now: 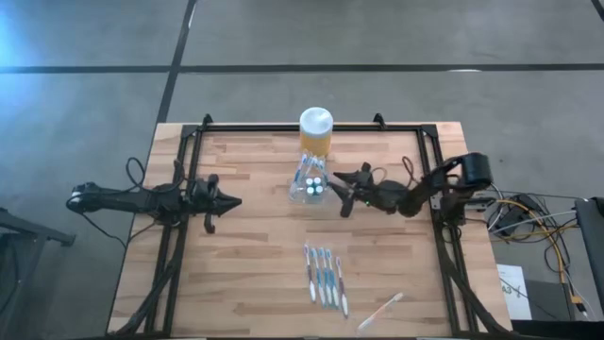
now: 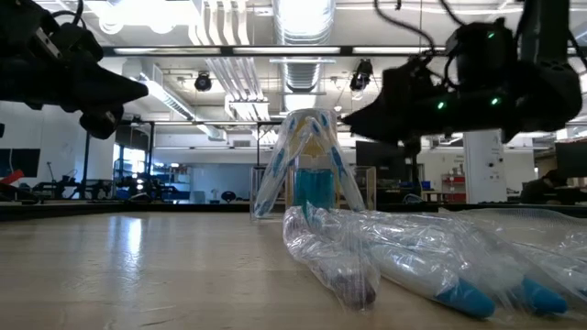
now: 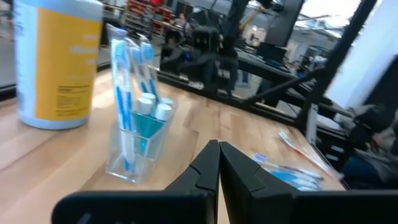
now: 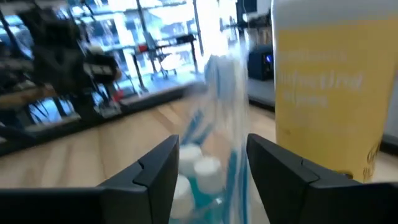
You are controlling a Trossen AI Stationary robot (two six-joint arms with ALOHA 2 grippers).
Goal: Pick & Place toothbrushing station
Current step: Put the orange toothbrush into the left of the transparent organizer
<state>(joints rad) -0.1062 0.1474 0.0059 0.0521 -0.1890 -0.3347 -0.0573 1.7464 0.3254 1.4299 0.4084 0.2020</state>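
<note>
Toothbrush holder: desk centre, just short of the yellow jar at its 12 o'clock. Right end effector: spread, at holder's 3 o'clock, nothing pinched. Left end effector: pressed together, idle at 9 o'clock. Advice: straddle holder squarely, avoid jar, close gently.

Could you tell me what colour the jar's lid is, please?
White, on the tall yellow plastic jar; clearest in the high view.

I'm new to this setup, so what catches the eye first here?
The clear toothbrushing station stands mid-table holding blue brushes, just in front of the yellow jar. The right gripper sits beside it with fingers open, while the left gripper waits shut at the table's left. Wrapped toothbrushes lie nearer the front edge.
</note>
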